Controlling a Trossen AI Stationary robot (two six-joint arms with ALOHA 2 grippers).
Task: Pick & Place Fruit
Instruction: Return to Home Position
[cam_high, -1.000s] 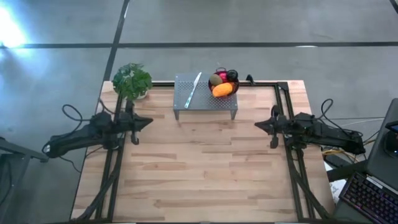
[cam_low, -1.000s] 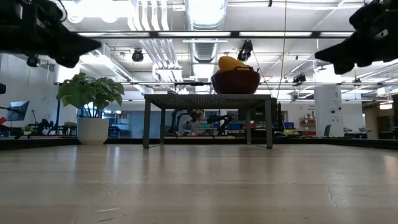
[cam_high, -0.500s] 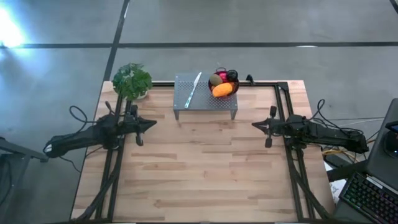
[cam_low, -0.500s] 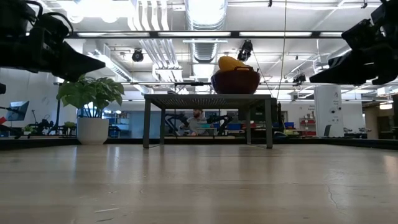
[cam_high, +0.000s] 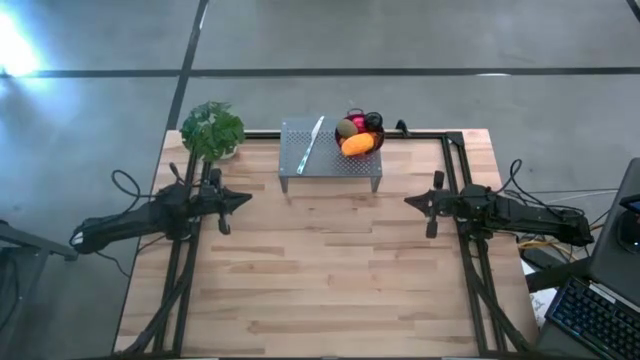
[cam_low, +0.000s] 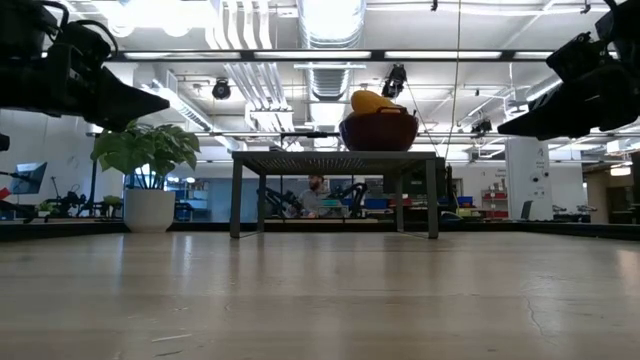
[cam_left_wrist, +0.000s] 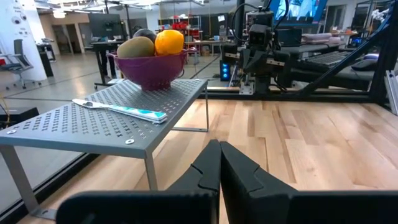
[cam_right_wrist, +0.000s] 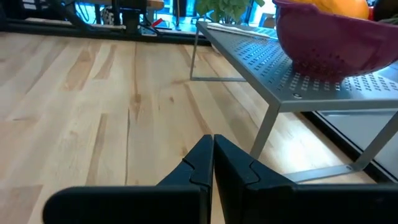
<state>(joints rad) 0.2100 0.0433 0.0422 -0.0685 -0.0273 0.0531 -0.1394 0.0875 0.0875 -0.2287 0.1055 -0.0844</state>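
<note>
The fruit sits heaped in a purple colander bowl that stands on the right end of a grey perforated metal stand at the table's far edge. I see the elongated orange fruit, the olive-green one and a dark ball behind them. My left gripper hovers shut over the table's left side, pointing right. My right gripper hovers shut over the right side, pointing left. Both are well short of the bowl, and neither holds anything.
A white and light-blue toothbrush-like stick lies on the stand's top beside the bowl. A potted leafy plant stands at the far left corner. Bare wooden tabletop stretches between and in front of both arms. The stand's legs rest on the table.
Both grippers have moved a little toward the table's middle and dipped lower, the left one rightward and the right one leftward. Most of this happened in the first half second. The fruit, bowl and stand have stayed put.
</note>
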